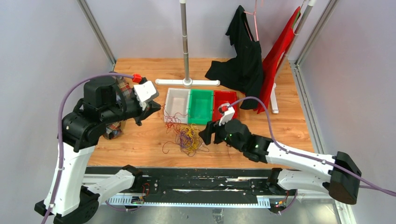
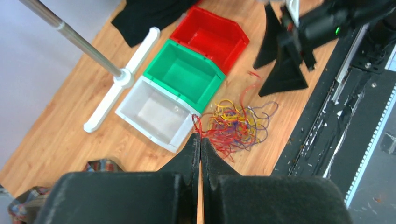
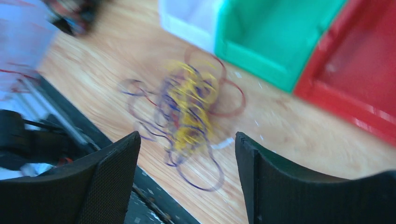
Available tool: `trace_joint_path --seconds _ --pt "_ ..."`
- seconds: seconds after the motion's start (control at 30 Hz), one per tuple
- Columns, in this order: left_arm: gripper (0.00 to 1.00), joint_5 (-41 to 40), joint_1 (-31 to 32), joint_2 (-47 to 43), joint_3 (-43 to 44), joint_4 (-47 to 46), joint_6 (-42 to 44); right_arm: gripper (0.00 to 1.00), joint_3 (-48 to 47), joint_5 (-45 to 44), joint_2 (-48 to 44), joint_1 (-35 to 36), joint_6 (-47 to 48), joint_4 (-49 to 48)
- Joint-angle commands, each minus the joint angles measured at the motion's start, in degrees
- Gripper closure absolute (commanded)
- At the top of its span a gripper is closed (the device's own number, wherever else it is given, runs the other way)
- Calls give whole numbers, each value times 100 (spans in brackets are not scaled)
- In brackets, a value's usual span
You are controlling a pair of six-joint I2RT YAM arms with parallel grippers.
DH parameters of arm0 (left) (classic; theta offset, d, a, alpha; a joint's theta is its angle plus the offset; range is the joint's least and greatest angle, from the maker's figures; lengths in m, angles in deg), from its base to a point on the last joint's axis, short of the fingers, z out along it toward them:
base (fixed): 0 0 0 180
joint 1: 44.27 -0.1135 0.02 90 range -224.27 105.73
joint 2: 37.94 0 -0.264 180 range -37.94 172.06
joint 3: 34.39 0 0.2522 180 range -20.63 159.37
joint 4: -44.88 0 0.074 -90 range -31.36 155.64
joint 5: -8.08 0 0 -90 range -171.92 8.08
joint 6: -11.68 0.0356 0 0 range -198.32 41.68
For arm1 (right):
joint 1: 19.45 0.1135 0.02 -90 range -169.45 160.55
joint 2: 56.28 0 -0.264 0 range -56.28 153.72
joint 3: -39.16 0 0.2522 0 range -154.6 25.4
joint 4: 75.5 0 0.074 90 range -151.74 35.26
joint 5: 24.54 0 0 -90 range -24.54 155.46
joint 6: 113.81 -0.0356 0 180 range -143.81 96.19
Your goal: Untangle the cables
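The cables (image 1: 187, 137) lie in one tangled heap of red, yellow and purple strands on the wooden table, in front of the white bin. My left gripper (image 1: 157, 108) hovers above and to the left of the heap. In the left wrist view it (image 2: 200, 136) is shut, with a thin red strand (image 2: 196, 123) running out of its tips down to the heap (image 2: 236, 126). My right gripper (image 1: 208, 133) sits just right of the heap, low and open. In the right wrist view it (image 3: 187, 137) is empty, with the blurred heap (image 3: 191, 105) just beyond its tips.
A white bin (image 1: 177, 105), a green bin (image 1: 201, 106) and a red bin (image 1: 225, 103) stand in a row behind the heap. A pole stand (image 1: 185, 42), black clothing (image 1: 243, 60) and red cloth (image 1: 280, 51) are at the back. A plaid cloth (image 1: 114, 128) lies under my left arm.
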Motion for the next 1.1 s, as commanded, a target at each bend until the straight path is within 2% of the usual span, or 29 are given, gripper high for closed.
trace_joint_path --seconds 0.0,0.27,0.47,0.67,0.87,0.97,1.07 --pt "100 26 36 -71 -324 -35 9 26 -1050 306 -211 38 641 391" --pt "100 123 40 -140 -461 -35 -47 26 -2790 1204 747 283 1310 417" --pt "100 251 42 -238 -493 -34 -23 25 -3457 2055 1440 373 1537 268" --pt "100 309 37 -291 -366 -35 -104 28 -3598 2080 1839 402 1455 200" --pt "100 455 37 -307 -276 -35 -314 43 -3344 1946 1982 405 1079 -369" --pt "100 485 42 -316 -278 -35 -383 55 -3169 1867 1983 407 867 -762" --pt "100 492 36 -333 -272 -36 -455 61 -2988 1816 1997 405 702 -1037"
